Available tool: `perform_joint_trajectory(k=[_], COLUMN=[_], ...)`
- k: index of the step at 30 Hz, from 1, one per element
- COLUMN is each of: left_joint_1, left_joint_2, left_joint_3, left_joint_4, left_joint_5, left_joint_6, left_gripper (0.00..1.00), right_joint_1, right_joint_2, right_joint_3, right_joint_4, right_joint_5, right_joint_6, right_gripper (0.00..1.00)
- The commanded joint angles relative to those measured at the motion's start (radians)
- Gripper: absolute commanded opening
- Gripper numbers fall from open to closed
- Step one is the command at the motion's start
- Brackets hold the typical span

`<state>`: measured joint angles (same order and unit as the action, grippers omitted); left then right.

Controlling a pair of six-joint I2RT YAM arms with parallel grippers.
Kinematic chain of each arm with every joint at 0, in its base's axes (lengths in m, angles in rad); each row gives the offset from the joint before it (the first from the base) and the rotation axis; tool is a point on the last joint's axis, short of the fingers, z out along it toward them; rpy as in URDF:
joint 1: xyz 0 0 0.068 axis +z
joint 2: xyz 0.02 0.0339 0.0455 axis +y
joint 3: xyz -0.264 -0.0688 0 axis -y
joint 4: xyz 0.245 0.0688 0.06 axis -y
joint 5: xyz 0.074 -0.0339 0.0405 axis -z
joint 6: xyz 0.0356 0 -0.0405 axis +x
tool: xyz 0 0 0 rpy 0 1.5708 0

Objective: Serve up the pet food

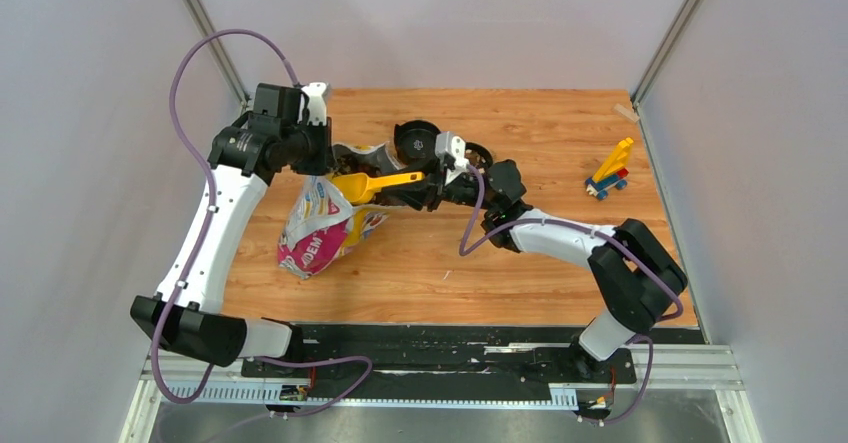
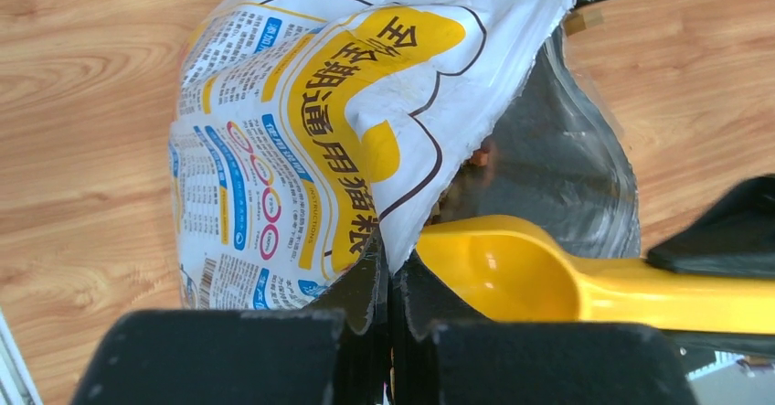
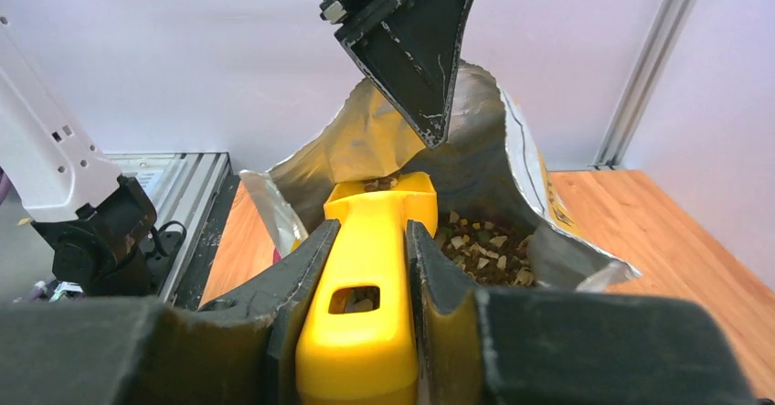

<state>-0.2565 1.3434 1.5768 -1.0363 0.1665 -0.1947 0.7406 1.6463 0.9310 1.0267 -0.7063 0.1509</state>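
The pet food [image 3: 484,245] is a heap of small brown and pale bits inside the open printed bag [image 1: 325,225]. My left gripper [image 2: 391,272] is shut on the bag's upper rim and holds the mouth open; it also shows in the top view [image 1: 320,158]. My right gripper [image 3: 370,240] is shut on the handle of the yellow scoop [image 3: 366,286], whose cup sits in the bag's mouth, just above the kibble. The scoop [image 1: 375,183] points left from my right gripper [image 1: 415,195]. A few bits lie in the cup. Kibble [image 2: 480,156] peeks out behind the rim.
A black bowl [image 1: 417,143] stands just behind the scoop, and a second dark dish [image 1: 480,153] sits to its right. A stack of coloured toy blocks [image 1: 612,173] stands at the table's right side. Grey walls close in the table on three sides.
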Motion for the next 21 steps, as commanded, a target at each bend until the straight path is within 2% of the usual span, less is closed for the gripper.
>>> perform_joint_trajectory(k=[1, 6, 10, 14, 21], left_joint_1=[-0.001, -0.001, -0.001, -0.001, -0.001], left_joint_2=[-0.083, -0.118, -0.139, -0.159, -0.236], left_joint_3=[0.055, 0.023, 0.005, 0.001, -0.091], left_joint_4=[0.154, 0.195, 0.211, 0.206, 0.336], left_joint_5=[-0.039, -0.073, -0.087, -0.127, -0.152], left_joint_6=[-0.045, -0.064, -0.07, -0.056, -0.062], left_gripper=[0.0, 0.0, 0.0, 0.0, 0.0], right_joint_1=[0.003, 0.0, -0.029, -0.065, -0.111], right_joint_2=[-0.107, -0.164, -0.192, -0.203, -0.162], right_joint_3=[-0.047, -0.088, -0.12, -0.146, -0.207], right_joint_4=[0.109, 0.071, 0.114, 0.195, 0.401], right_joint_5=[0.069, 0.093, 0.084, 0.076, 0.058], right_joint_6=[0.015, -0.046, -0.004, 0.078, 0.197], right_gripper=[0.0, 0.0, 0.0, 0.0, 0.0])
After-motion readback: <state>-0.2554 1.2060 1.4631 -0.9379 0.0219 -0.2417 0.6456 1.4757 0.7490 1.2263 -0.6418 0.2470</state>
